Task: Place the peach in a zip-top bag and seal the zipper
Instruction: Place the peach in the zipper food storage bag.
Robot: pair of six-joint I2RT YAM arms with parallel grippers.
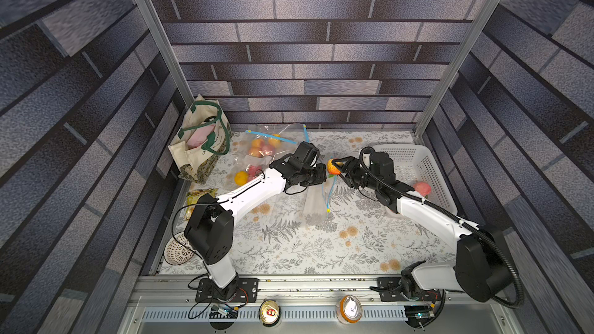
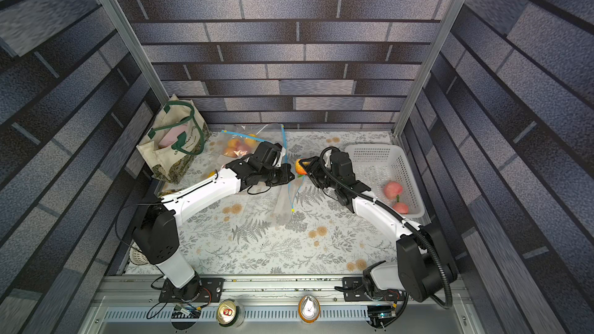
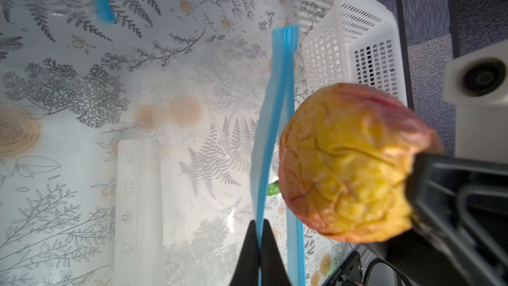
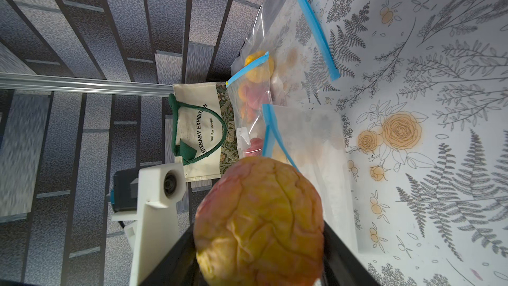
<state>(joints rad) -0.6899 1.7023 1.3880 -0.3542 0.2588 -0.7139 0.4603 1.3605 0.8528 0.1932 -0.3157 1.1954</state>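
Right gripper (image 4: 258, 246): clamped on the peach (image 4: 258, 215), a jaw on either side, with the fruit held in the air.
Left gripper (image 3: 258, 233): pinched tight on one blue lip of the zipper (image 3: 270, 138) of the bag (image 3: 209, 100).
Peach position: just beside the bag's mouth and outside it, between the two grippers in both top views.
Bag mouth: the second lip hangs close to the held one, so the gap looks slim next to the fruit.
Risk, narrow gap: the peach may press on a lip instead of going in, folding the mouth shut.
Risk, pinch: a push from the fruit could drag the thin strip out of the left jaws and drop the bag.
Risk, early release: let go outside the mouth, the round peach would likely roll across the table (image 1: 289, 252).
Risk, crowding: the grippers sit very near each other and could knock together on the way in.
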